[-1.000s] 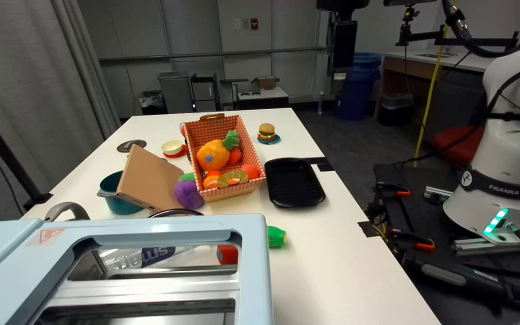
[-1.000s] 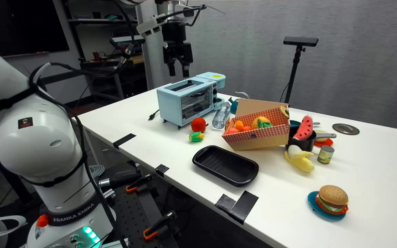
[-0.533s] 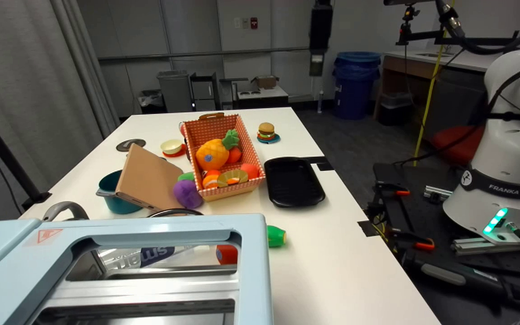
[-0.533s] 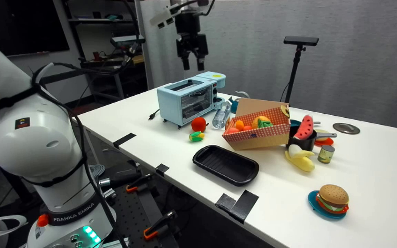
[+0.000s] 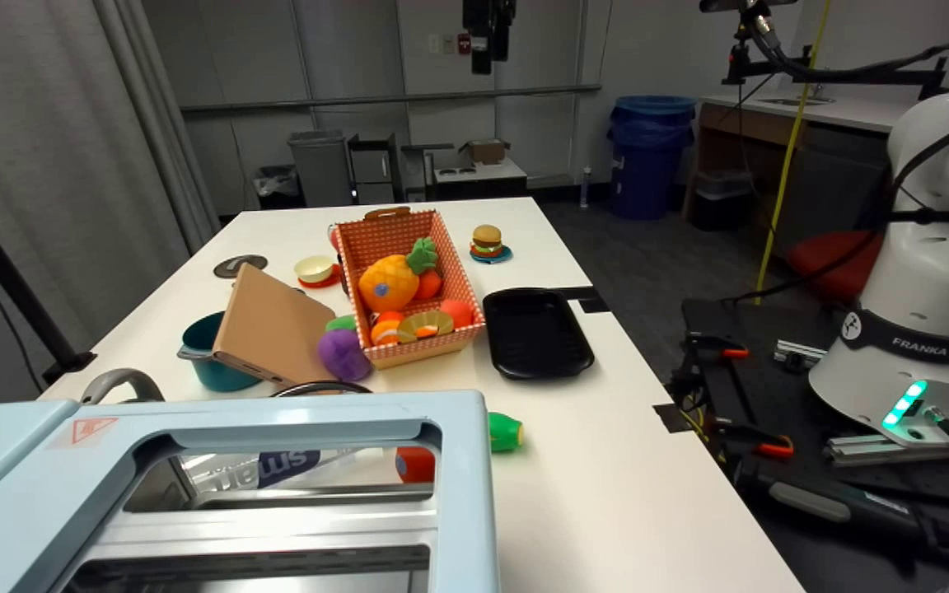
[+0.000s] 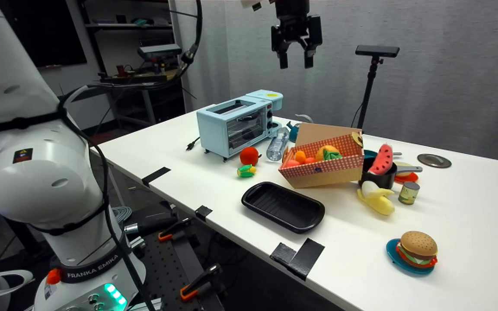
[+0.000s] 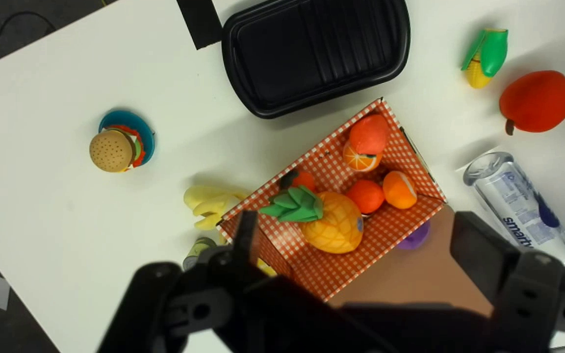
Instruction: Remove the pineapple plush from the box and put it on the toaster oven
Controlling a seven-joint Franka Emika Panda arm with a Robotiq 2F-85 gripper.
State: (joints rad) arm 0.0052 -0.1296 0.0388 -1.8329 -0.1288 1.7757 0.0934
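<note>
Near the centre of the wrist view, the rounded orange-yellow pineapple plush [image 7: 335,229] lies in the rectangular red-checked cardboard-looking box [image 7: 383,230]; you hold the jaws apart and empty, lower in the frame, presumably to straddle the plush.

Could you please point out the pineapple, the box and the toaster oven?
Pineapple [image 7: 337,226], wrist view: on its rounded body.
Box [image 6: 329,177], in an exterior view: on its outer wall.
Toaster oven [image 6: 244,130], in an exterior view: on its window.

pineapple plush [image 5: 390,282] inside box [image 5: 377,238] | toaster oven [image 5: 285,522] in foreground
</note>
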